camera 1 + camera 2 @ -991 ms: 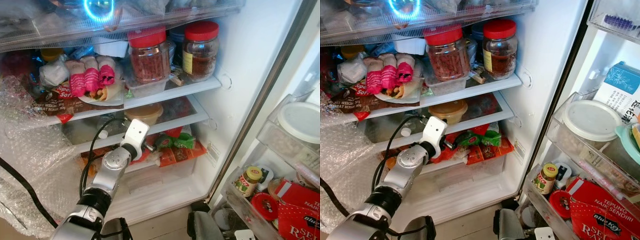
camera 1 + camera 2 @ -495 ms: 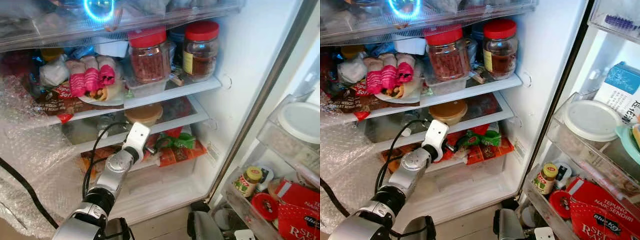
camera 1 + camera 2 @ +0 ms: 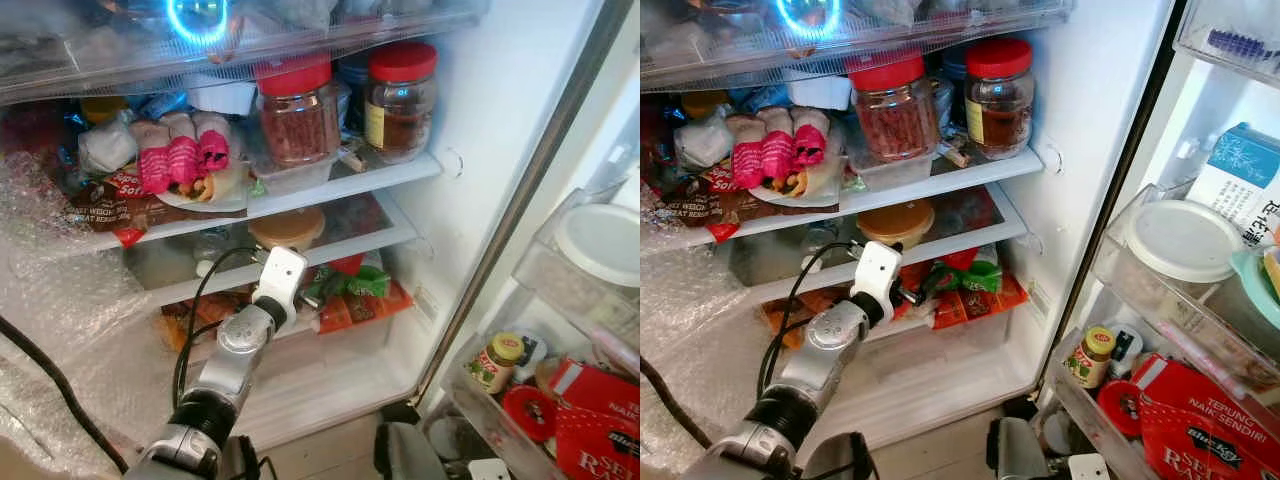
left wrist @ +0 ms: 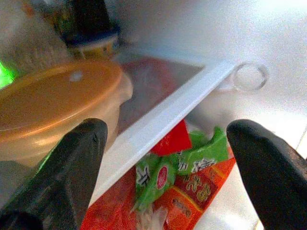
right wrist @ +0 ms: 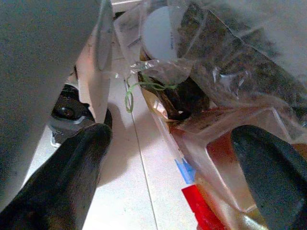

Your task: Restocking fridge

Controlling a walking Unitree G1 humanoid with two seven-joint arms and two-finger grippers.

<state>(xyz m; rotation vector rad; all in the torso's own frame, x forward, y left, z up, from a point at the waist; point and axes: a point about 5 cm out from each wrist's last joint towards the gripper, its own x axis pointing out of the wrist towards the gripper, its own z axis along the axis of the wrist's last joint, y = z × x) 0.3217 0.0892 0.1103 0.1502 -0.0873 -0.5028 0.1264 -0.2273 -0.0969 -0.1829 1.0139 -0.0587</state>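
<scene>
Two black fingers of the left gripper (image 4: 163,158) stand spread wide with nothing between them, as the left wrist view shows. The gripper sits at the front edge of the white shelf rail (image 4: 163,117), level with the lower fridge compartment. Directly ahead of the fingers and slightly below the rail lie the green and orange snack packets (image 3: 355,290), close to the fingertips but not touching them. The packets lie flat, long axis running toward the fridge's right wall. Above the rail, on the left finger's side, stands the tub with the orange lid (image 4: 57,103). Judged from this layout, the left arm is the nearer one to the packets. The right gripper (image 5: 168,182) hangs low with fingers apart, over clear plastic bags (image 5: 211,62) near the floor.
</scene>
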